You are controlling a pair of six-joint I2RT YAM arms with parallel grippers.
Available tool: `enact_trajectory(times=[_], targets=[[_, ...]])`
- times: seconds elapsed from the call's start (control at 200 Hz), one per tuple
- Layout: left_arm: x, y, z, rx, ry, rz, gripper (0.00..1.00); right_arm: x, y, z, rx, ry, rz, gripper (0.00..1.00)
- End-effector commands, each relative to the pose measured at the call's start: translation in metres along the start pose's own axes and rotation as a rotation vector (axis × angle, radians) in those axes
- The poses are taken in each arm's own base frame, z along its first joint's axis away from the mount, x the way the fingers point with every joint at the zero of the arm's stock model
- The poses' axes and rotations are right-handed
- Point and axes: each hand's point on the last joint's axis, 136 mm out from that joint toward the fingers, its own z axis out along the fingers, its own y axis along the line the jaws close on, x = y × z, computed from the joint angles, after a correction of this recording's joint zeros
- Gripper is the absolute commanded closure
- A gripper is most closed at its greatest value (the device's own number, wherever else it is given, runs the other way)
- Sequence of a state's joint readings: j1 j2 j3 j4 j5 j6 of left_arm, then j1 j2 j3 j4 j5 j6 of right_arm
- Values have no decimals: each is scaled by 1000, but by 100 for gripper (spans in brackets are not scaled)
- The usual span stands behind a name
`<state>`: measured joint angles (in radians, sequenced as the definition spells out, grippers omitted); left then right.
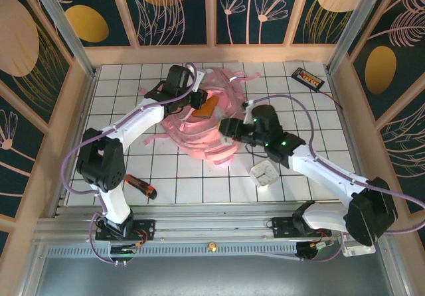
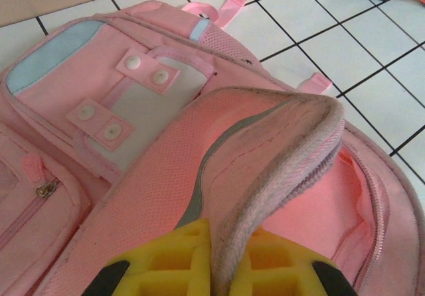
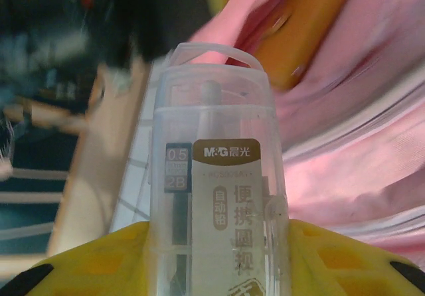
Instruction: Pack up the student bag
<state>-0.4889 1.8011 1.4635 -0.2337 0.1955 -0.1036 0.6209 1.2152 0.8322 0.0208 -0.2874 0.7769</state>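
Observation:
The student bag (image 1: 207, 133) is a big pink backpack lying in the middle of the tiled table. My left gripper (image 1: 199, 101) is at its far side. In the left wrist view the yellow fingers (image 2: 179, 256) of the left gripper (image 2: 226, 246) are shut on the zipper rim of the bag (image 2: 133, 176), holding the flap up over the open compartment. My right gripper (image 1: 228, 127) hovers at the bag's right side. It (image 3: 219, 249) is shut on a clear plastic stationery case (image 3: 216, 176) with a brown and white label. An orange item (image 1: 208, 105) lies in the bag's opening.
A small white clock (image 1: 263, 174) stands near the right arm. A red and black tool (image 1: 139, 186) lies at the front left. A black device (image 1: 307, 78) with a cable sits at the back right. Wooden walls ring the table (image 1: 119, 97).

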Motion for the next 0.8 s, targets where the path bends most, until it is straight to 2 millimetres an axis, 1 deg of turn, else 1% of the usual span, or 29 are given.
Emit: enact_trajectory(times=[0.0,0.005,0.02,0.04,0.15,0.31,0.425,0.565,0.615,0.701,0.746,0.796], targets=[[-47,-10,-31,45,-164,-48,100,-22,3,2,-89,-37,163,54],[-47,-10,-31,46,-165,-48,100,-23,3,3,-89,-36,165,54],[-47,-12,-31,51,-164,-49,100,-33,-3,3,-77,-58,182,54],[-47,-13,-30,56,-165,-51,100,-39,-4,5,-74,-66,191,54],[-46,-24,-28,73,-163,-52,100,-60,-1,24,-71,-84,211,54],[-50,-33,-28,90,-183,-79,100,-72,-18,57,-78,-79,336,53],[-56,-43,-31,97,-206,-68,100,-75,-26,80,-83,-64,382,53],[-64,-52,-35,118,-228,-85,100,-80,-23,105,-111,-40,408,53],[-64,-52,-35,123,-234,-95,100,-77,-22,113,-110,-24,409,52],[-62,-50,-33,111,-233,-96,100,-71,-16,123,-114,1,398,44],[-60,-48,-32,99,-231,-90,100,-67,-15,125,-116,13,390,37],[-57,-44,-30,84,-224,-86,100,-64,-12,126,-122,24,376,32]])
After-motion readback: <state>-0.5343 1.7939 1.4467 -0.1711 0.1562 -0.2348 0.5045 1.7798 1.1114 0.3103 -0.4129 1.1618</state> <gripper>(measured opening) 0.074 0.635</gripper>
